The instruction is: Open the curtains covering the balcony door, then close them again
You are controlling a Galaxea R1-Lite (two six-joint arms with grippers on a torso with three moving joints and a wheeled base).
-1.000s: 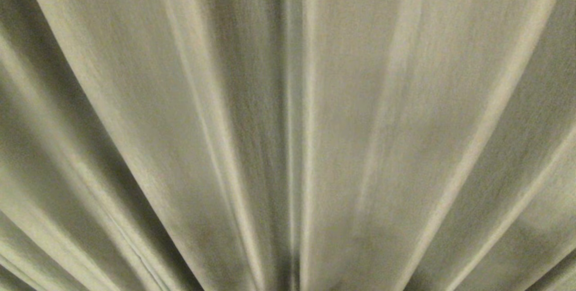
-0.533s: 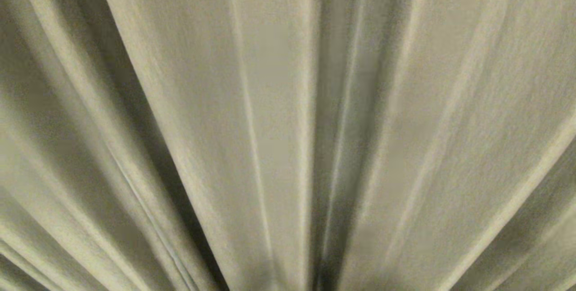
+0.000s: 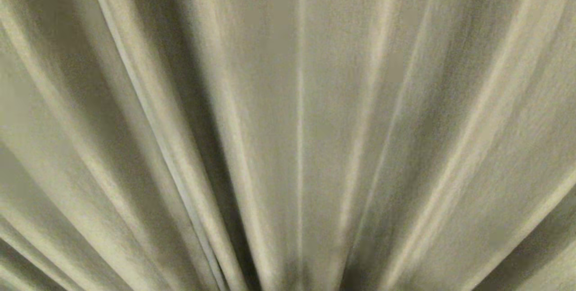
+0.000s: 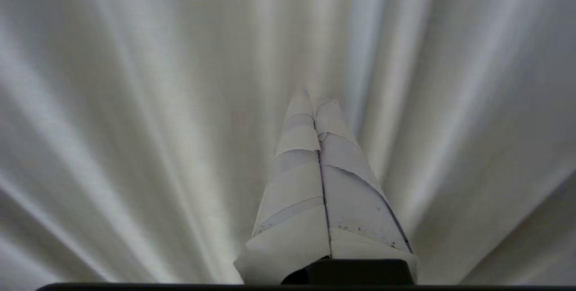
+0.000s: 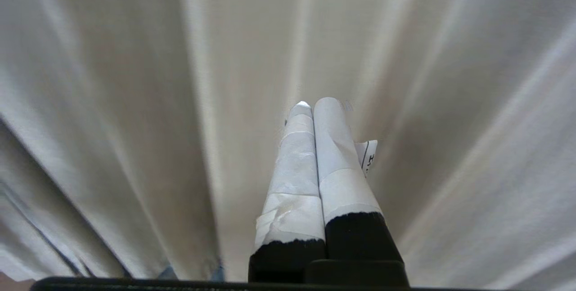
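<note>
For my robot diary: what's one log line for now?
curtains: fill view, drawn | left gripper: shut, empty | right gripper: shut, empty

small paper tag (image 5: 368, 157) on right pincer (image 5: 313, 104), black print unreadable

The left gripper (image 4: 315, 100), fingers pressed together, points at the curtains (image 4: 135, 124).

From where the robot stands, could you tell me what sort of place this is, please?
Probably a room indoors, close up against drawn curtains: pleated cream fabric fills every view. No door or glass shows, so nothing more can be told.
</note>
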